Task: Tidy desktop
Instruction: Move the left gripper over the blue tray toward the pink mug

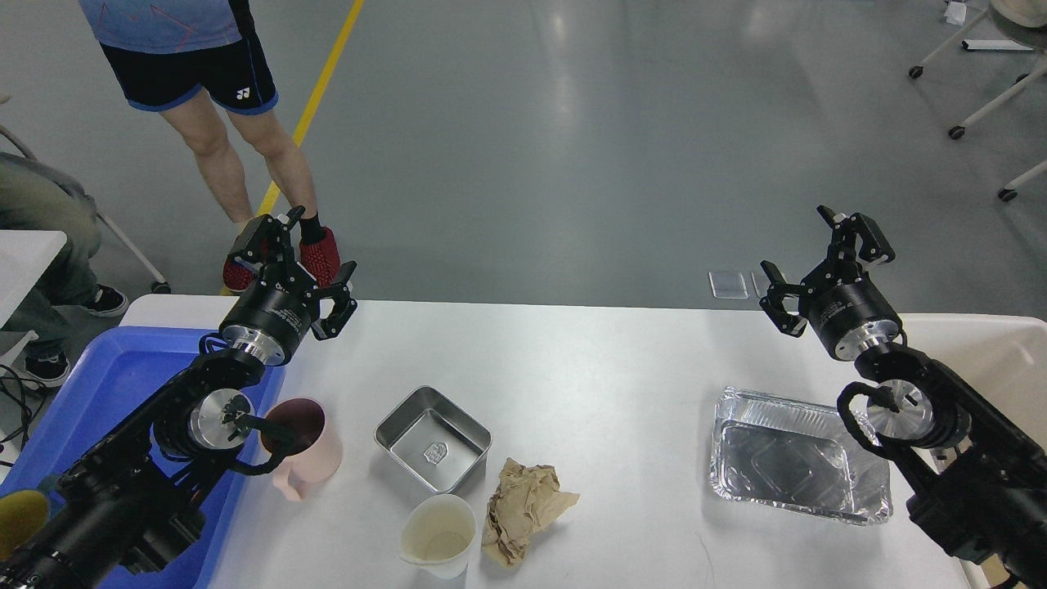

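The white desktop (605, 368) fills the lower half of the head view. On it lie a pink cup (309, 448), a square steel dish (432, 439), a pale translucent cup (439, 536), a crumpled brown paper (523, 507) and a foil tray (789, 458). My left gripper (304, 260) hovers open over the table's far left edge, above the pink cup. Over the far right edge, beyond the foil tray, my right gripper (818, 254) is open too. Neither holds anything.
A blue plastic tray (98, 393) sits at the left under my left arm, with a yellow object (20, 519) at its near end. A cream bin (1002, 360) stands at the right edge. A person (213, 106) stands beyond the far left corner.
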